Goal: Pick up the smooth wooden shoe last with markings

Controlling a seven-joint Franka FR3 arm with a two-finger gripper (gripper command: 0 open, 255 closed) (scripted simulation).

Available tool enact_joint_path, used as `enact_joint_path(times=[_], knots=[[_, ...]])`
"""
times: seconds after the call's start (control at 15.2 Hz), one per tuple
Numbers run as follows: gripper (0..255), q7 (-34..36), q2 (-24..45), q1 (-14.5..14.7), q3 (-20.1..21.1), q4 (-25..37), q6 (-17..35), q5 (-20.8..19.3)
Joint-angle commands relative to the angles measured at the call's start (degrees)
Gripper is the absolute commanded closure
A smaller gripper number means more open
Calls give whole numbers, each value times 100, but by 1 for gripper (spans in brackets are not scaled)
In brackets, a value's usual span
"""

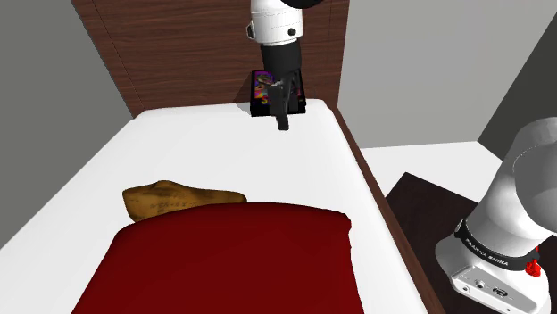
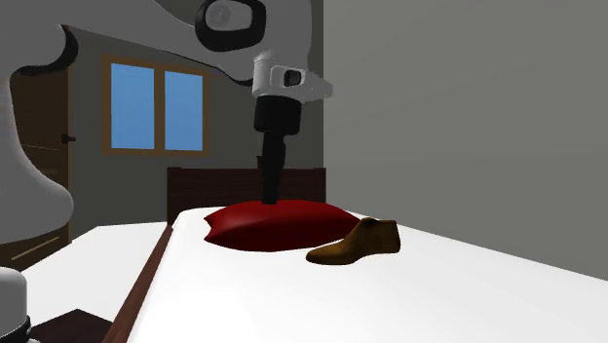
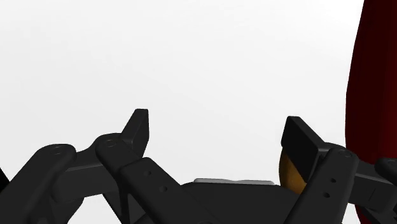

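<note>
Shoe last (image 1: 183, 198) lies on the bed (image 1: 232, 143) by the red pillow (image 1: 232, 259); the hand (image 1: 283, 123), wide and empty, should straddle its waist

shoe last (image 1: 183, 198): brown wood, smooth, mottled grain, faint sheen | bed (image 1: 205, 143): plain white, matt, smooth | pillow (image 1: 232, 259): deep red cloth, matt | headboard (image 1: 161, 53): dark wood, streaked grain | fingers (image 3: 302, 143): black, matt | arm (image 1: 522, 192): white shell, smooth, slight gloss

Open white bed sheet (image 1: 223, 147) is left beside the brown wooden shoe last (image 1: 183, 198); its other side is hemmed by a dark red pillow (image 1: 232, 263).
</note>
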Motion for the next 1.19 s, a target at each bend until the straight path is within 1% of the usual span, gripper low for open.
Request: enact_joint_path(times=[0.0,0.33,0.59,0.86,1.12], knots=[[0,64,382,89,127,302,76,-28],[0,196,1354,319,387,1176,146,-193],[0,302,2164,559,557,1996,100,-391],[0,388,3014,869,682,2956,-51,-627],[0,430,3935,1266,757,4124,-335,-882]])
